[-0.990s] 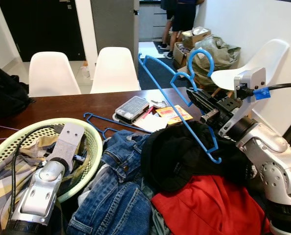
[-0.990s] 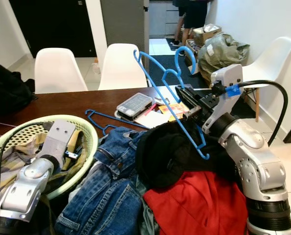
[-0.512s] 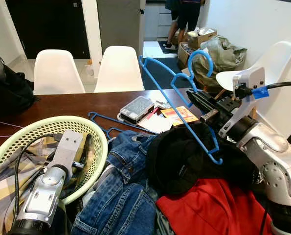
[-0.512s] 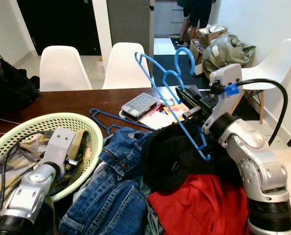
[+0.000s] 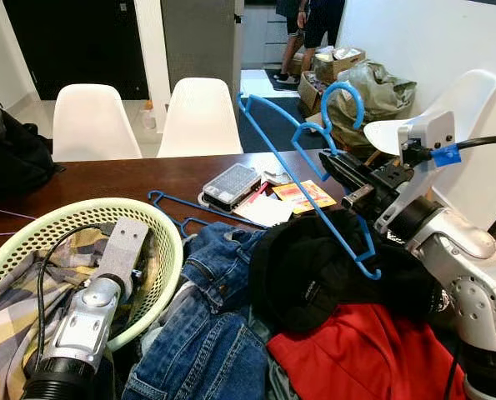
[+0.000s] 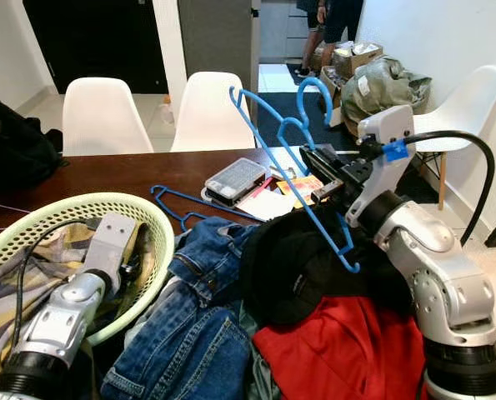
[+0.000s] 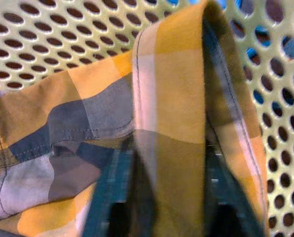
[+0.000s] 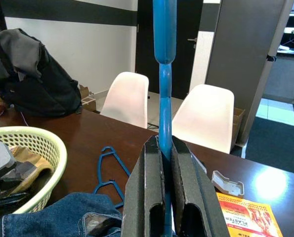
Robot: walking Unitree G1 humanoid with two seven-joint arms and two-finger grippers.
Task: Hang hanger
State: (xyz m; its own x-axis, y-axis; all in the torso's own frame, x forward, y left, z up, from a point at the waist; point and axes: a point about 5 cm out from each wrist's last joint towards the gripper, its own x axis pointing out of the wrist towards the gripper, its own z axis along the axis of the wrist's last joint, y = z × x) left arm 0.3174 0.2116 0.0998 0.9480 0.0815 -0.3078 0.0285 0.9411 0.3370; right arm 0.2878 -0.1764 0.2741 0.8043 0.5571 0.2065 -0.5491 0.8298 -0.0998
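Your right gripper [image 5: 335, 167] is raised over the right side of the desk [image 5: 106, 179], its two black fingers [image 8: 146, 197] pinched tight on the blue hanger [image 5: 314, 179]. You hold the hanger in the air, tilted, with its hook up toward the far right edge and its lower end over the black garment [image 5: 323, 267].

That black garment lies on a heap at the near edge, with a red garment [image 5: 356, 354] just in front of it and blue jeans [image 5: 206, 333] beside it on the left.

A second blue hanger [image 5: 177, 208] lies flat near the middle of the desk, close to a small case [image 5: 228, 183] and some papers [image 5: 302, 194].

Your left gripper [image 7: 159, 197] reaches down into the green basket [image 5: 160, 229] at the near left corner. Its fingers straddle a fold of the plaid shirt [image 7: 176, 113]; you can't tell whether they are pressing it.

Two white chairs [image 5: 143, 121] stand behind the far edge, and a person [image 5: 310, 21] stands in the room beyond.
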